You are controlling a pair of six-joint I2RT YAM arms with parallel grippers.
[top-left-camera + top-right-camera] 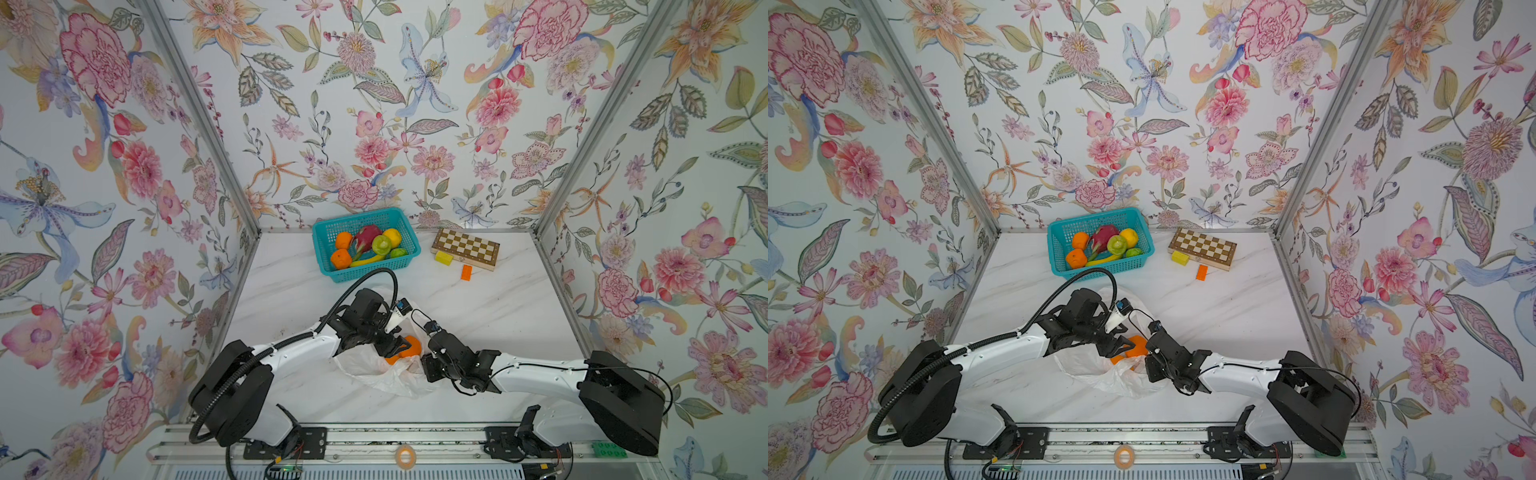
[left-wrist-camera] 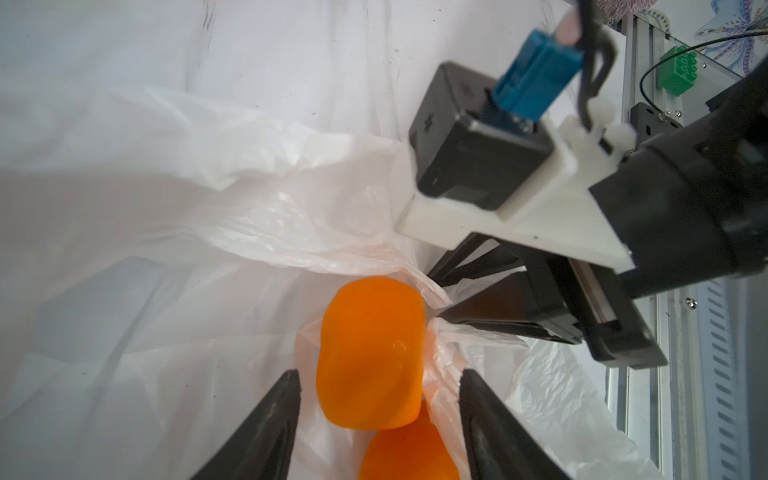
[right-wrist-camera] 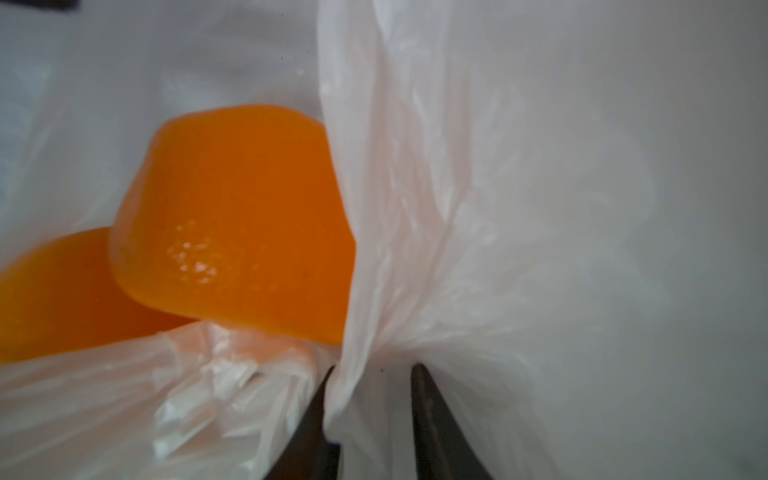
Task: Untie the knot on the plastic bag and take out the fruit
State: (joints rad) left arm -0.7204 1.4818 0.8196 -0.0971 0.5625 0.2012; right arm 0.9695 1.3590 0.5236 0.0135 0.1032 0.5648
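The plastic bag (image 1: 374, 370) (image 1: 1096, 370) lies crumpled on the table with its mouth open; the knot is out of view. Two oranges rest inside: one (image 2: 370, 353) (image 3: 232, 224) on top, one (image 2: 407, 457) (image 3: 54, 291) below. My left gripper (image 2: 378, 374) (image 1: 401, 345) is open, its fingers either side of the top orange with a gap on both sides. From the opposite side my right gripper (image 3: 372, 368) (image 2: 438, 299) (image 1: 424, 357) is part open around a fold of the bag's rim. More fruit, including a dragon fruit (image 1: 365, 239), fills the teal basket (image 1: 361, 216).
A chessboard box (image 1: 465, 248), a yellow block (image 1: 444, 257) and an orange block (image 1: 466, 272) lie at the back right, next to the basket. A tape roll (image 1: 405, 456) and a green block (image 1: 609, 449) sit on the front rail. Flowered walls enclose three sides.
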